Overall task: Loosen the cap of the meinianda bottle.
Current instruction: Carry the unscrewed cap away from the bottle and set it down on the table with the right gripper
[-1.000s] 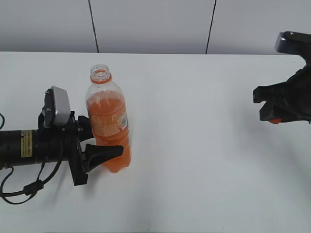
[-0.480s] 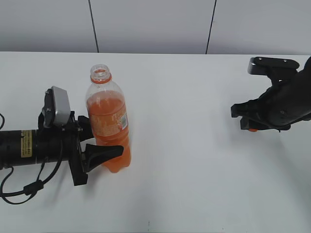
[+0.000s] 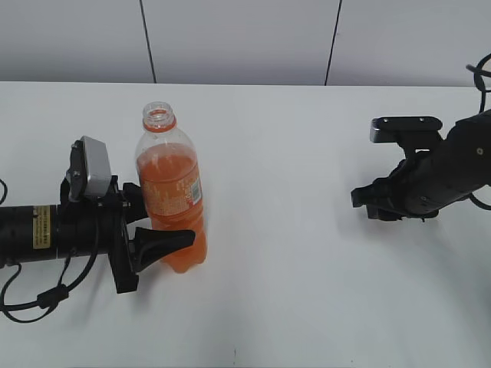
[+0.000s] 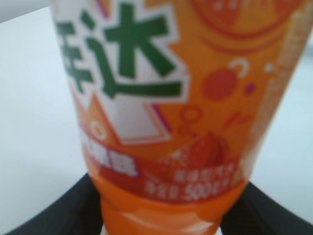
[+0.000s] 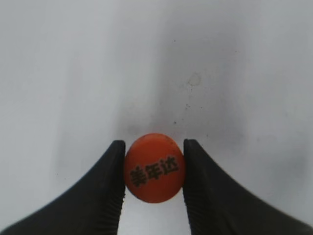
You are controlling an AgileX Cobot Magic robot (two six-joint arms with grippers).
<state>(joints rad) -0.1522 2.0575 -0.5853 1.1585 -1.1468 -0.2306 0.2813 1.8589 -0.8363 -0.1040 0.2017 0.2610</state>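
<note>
orange plastic is what we deal with on both sides; the meinianda bottle [image 3: 170, 201] stands upright on the white table [image 3: 307, 291] at the left of the exterior view, its mouth bare, only the neck ring left on it; we judge it more than half full, so fairly heavy low down, with thin clear walls that would give under a hard squeeze; the ribbed lower body looks the stiffest place to grip, and that is where our left gripper [image 3: 157, 230] has it, fingers clenched around the body just under the label; the left wrist view shows the label filling the frame and dark fingers either side at the bottom.

the cap [image 5: 154, 168] is off the bottle and well apart from it, at the right of the table; small, light, rigid, with a smooth printed top; we think it would slip if pinched on the top, so the rim is the place; our right gripper [image 5: 154, 183] pinches it by that rim, one finger on each side, low over the table; whether it touches the surface we cannot tell.
</note>
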